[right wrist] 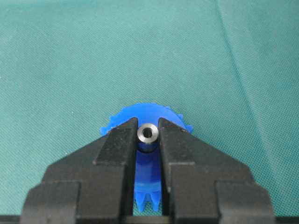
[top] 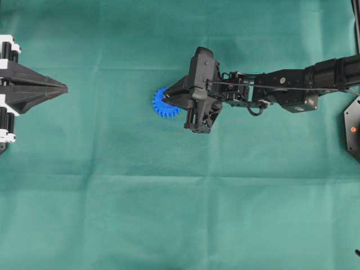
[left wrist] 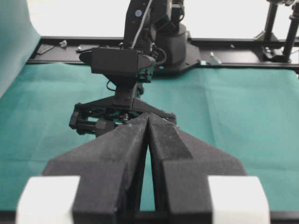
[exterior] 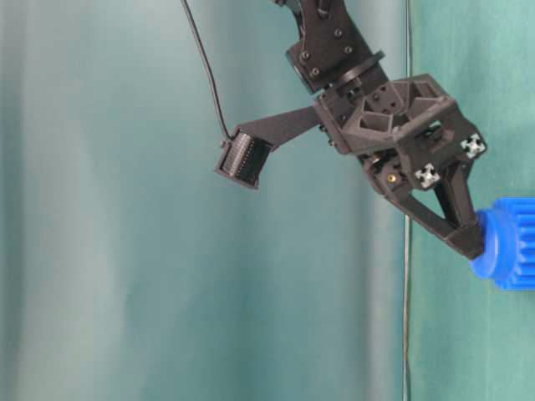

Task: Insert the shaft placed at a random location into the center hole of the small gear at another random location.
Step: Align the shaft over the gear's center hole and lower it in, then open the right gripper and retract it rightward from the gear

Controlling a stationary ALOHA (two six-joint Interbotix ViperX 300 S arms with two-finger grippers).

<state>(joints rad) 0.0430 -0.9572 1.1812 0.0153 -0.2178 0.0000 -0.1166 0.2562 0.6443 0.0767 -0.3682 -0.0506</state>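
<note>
There was one blue gear point(top: 163, 104) and one small silvery shaft point(right wrist: 148, 135). Two robot grippers were in view: one on the left point(top: 63, 88) and one on the right point(top: 167, 97). A single green cloth point(top: 180, 214) covered the table. One red light point(top: 353, 129) showed at the right edge.

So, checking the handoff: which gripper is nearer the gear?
Right. The right gripper is at the gear, its fingers holding the shaft over it; the left gripper sits far off.
</note>
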